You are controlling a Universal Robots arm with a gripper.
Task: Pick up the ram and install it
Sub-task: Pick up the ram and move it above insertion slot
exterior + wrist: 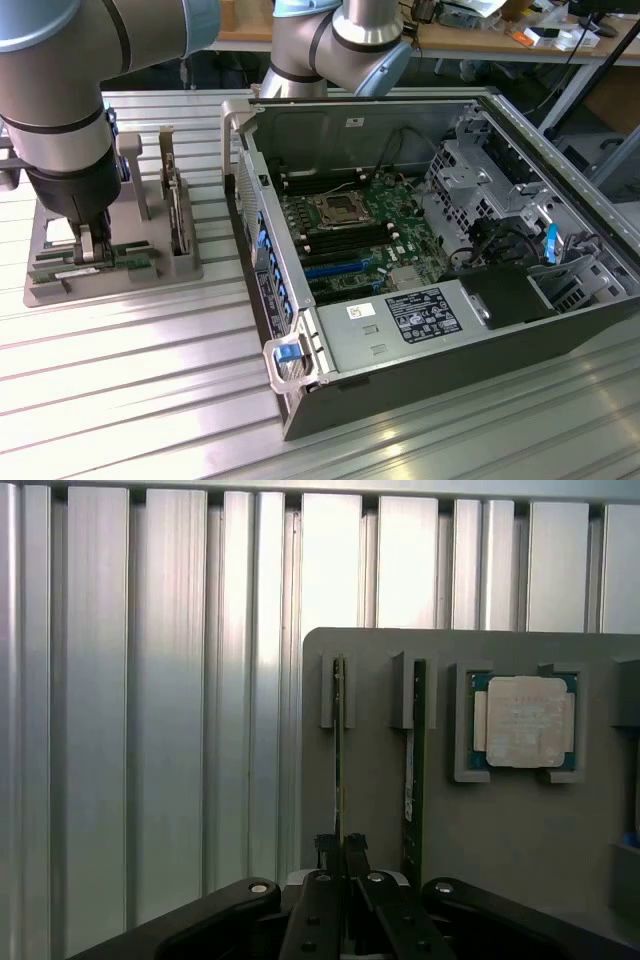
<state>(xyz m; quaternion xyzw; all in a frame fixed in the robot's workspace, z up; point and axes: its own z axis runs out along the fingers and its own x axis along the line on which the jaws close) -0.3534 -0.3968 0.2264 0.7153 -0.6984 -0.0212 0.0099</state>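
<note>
The open computer case [450, 370] lies just beside the grey fixture [110, 285], on the exterior view's right of it, its motherboard [350, 225] bared upward for access from above. The gripper [340, 845] is down over the fixture, jaws pinched almost together on the ram [339, 760]. The ram stands on edge in a fixture slot, offering its thin top edge. The wrist view adds a second stick [413, 770] in the neighbouring slot and a processor [526, 720] nested beyond; the exterior view supplies the case.

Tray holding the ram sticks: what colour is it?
Plain grey; the tray shows best in the wrist view.
</note>
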